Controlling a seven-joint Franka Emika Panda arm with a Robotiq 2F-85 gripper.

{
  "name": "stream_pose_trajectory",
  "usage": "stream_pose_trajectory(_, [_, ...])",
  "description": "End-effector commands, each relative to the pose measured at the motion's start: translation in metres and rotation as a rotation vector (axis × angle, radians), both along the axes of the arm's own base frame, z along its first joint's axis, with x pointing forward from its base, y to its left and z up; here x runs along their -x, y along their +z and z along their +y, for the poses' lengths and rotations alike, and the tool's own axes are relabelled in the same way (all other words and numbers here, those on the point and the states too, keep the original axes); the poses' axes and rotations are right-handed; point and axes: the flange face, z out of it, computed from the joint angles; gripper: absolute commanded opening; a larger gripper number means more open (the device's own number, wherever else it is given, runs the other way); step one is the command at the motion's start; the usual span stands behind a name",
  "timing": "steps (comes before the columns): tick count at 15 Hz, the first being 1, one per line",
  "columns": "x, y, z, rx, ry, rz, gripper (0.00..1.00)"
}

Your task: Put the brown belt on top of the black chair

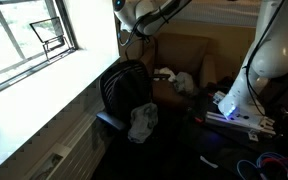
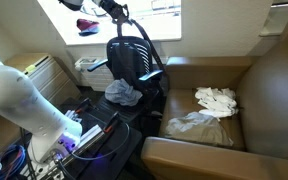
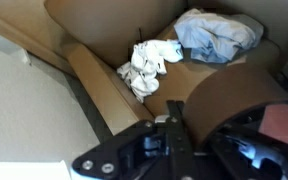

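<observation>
The gripper [image 2: 112, 10] hangs at the 12 o'clock edge of both exterior views, just above the top of the black chair [image 2: 134, 55], whose curved back stands upright in front of the window [image 1: 34, 40]. On the chair's seat lies a crumpled grey cloth [image 2: 124, 92], at about 5 o'clock from the backrest in an exterior view [image 1: 144, 120]. To the chair's 3 o'clock in an exterior view stands the brown armchair [image 2: 269, 90], with a white cloth [image 2: 216, 98] on its cushion and a paler, bluish cloth [image 2: 199, 125] at 7 o'clock from it. The wrist view looks down on the same cushion: the white cloth [image 3: 149, 62] sits near the centre and the bluish cloth [image 3: 219, 35] at 2 o'clock from it. The fingers [image 3: 174, 135] come in from 6 o'clock there, dark and blurred, and they are clenched, most likely on something thin. A broad brown band curves just beside them at 3 o'clock (too close and soft to read well); it appears to be the brown belt [image 3: 239, 100], up by the gripper over the chair, and whether it touches the chair cannot be told. The white robot arm [image 1: 269, 50] rises at 3 o'clock in an exterior view.
</observation>
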Motion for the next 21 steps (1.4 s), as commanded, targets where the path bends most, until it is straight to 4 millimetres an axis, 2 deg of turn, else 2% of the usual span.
stream_pose_trajectory(1, [0.003,-0.006,0.053,-0.076,0.085,0.045,0.01])
stream_pose_trajectory(3, [0.006,-0.009,0.069,-0.061,0.102,0.060,0.01])
stream_pose_trajectory(5, [0.008,-0.022,0.062,0.000,0.102,0.090,0.01])
stream_pose_trajectory(7, [0.010,-0.034,0.045,0.036,0.067,0.121,0.01])
stream_pose_trajectory(8, [0.008,-0.037,0.037,0.071,0.030,0.114,0.28])
stream_pose_trajectory(9, [0.012,-0.033,0.052,0.020,0.056,0.095,0.05])
stream_pose_trajectory(12, [0.010,-0.042,0.039,0.049,0.034,0.114,0.26])
stream_pose_trajectory(16, [0.010,-0.041,0.039,0.051,0.034,0.113,0.28])
stream_pose_trajectory(17, [0.010,-0.041,0.039,0.051,0.034,0.113,0.53])
stream_pose_trajectory(19, [0.007,-0.041,0.041,0.033,0.030,0.091,0.61])
stream_pose_trajectory(21, [0.000,-0.036,0.046,-0.120,-0.004,0.098,0.77])
